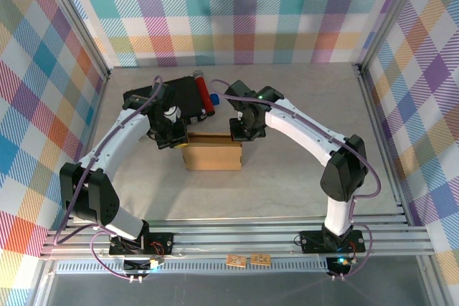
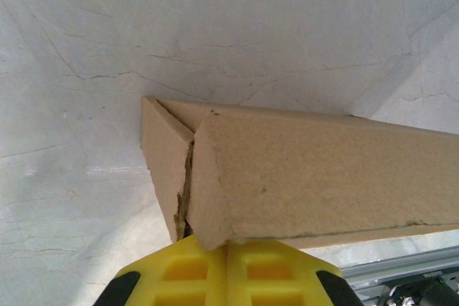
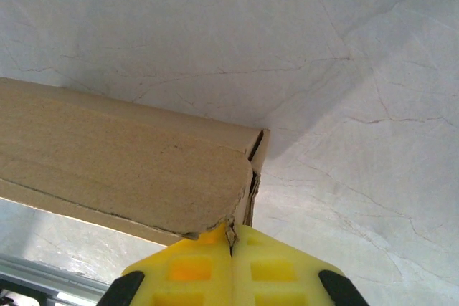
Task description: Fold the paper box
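Brown cardboard is lying right at the tips of both pairs of jaws: the paper box (image 1: 213, 154) is sitting on the pale marbled table (image 1: 301, 184), spanning the gap between the two grippers. The left gripper (image 1: 174, 140) is meeting its far left corner and the right gripper (image 1: 240, 132) its far right corner.

In the left wrist view the left gripper (image 2: 226, 249) is showing its yellow fingers (image 2: 186, 274) pressed together, jaws closed. The box (image 2: 323, 177) is running off to the right from just beyond the tips. Its end flap is standing slightly apart from the long panel, with a dark slit between them.

In the right wrist view the right gripper (image 3: 231, 238) is likewise keeping its jaws closed, pad against pad. The box (image 3: 122, 170) is stretching away to the left, its ragged corner touching the tips. At either end I cannot tell whether a sliver of cardboard is being pinched.

Beyond the jaws, a black case (image 1: 172, 98) with a red cylinder (image 1: 204, 91) is lying near the box, apart from it
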Controlling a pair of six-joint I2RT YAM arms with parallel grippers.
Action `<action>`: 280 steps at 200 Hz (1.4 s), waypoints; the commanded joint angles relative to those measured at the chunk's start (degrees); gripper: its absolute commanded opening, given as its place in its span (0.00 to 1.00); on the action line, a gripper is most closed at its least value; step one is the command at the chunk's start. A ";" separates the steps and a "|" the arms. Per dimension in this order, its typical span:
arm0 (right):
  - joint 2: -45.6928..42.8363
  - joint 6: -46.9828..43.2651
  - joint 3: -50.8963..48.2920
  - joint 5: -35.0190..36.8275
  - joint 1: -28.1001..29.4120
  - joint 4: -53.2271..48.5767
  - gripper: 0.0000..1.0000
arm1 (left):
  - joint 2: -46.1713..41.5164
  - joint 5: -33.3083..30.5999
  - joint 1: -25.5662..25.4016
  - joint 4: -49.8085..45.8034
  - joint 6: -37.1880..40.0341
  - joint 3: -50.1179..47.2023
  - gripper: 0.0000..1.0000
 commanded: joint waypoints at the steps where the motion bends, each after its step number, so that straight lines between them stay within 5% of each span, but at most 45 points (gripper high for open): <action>1: 1.53 1.03 1.07 -3.46 0.49 -1.82 0.00 | -0.21 2.16 0.04 1.07 -0.66 -0.94 0.00; 140: -4.43 0.78 -12.75 -1.52 0.58 6.55 0.00 | -3.64 4.53 0.03 3.62 -6.50 -3.13 0.02; 233: -4.90 -0.19 -13.99 -0.39 0.62 6.79 0.00 | -8.73 7.80 1.41 3.28 -17.86 -3.30 0.35; 280: -5.08 -0.27 -14.07 -0.47 0.57 6.97 0.00 | -13.74 5.78 3.63 2.07 -36.39 -4.99 0.51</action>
